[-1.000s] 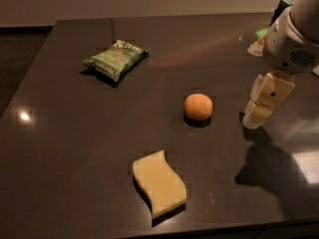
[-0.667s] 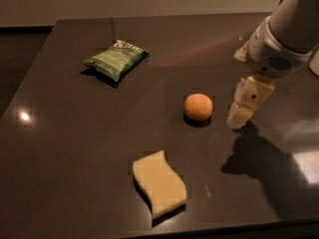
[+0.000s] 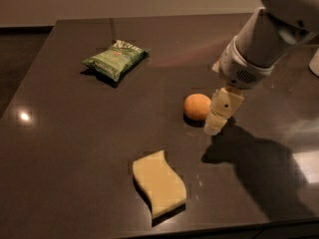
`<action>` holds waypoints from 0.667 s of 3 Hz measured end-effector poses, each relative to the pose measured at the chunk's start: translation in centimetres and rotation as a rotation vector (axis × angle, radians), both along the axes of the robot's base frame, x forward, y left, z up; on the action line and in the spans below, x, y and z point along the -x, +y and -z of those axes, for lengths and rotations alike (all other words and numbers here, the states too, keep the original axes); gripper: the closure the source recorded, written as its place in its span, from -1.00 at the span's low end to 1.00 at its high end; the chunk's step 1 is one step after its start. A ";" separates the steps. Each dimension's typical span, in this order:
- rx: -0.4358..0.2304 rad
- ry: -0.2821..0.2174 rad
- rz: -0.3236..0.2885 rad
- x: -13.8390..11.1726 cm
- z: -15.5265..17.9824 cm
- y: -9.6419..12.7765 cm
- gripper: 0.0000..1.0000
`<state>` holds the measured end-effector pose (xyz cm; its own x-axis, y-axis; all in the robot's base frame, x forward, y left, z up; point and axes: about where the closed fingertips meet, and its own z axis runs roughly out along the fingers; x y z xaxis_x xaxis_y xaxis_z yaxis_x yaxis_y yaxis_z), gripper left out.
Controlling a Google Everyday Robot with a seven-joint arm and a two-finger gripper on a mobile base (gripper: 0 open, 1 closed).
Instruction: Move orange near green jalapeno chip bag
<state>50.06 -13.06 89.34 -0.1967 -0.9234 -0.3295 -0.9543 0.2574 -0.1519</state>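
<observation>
While the dark table [image 3: 70, 153] carries everything, the green jalapeno chip bag [image 3: 115, 59] lies well apart toward the far edge, its white lettering unreadable. The orange [image 3: 197, 106] sits mid-table just beside the lowered gripper [image 3: 215, 123]; whether that is apart or together cannot be told.

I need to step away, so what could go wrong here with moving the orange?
The tool hangs close beside the orange; a sideways bump could roll the round fruit off across the table. The green jalapeno chip bag lies well away at the far left, so a weak hold might drop the orange on the way.
</observation>
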 end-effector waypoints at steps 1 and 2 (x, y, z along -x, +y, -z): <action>-0.004 0.026 -0.028 -0.4 1.6 1.6 -1.00; -0.012 0.051 -0.042 -0.9 2.8 2.5 -1.00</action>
<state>51.00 -10.61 86.52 -0.1750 -0.9273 -0.3309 -0.9706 0.2189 -0.1002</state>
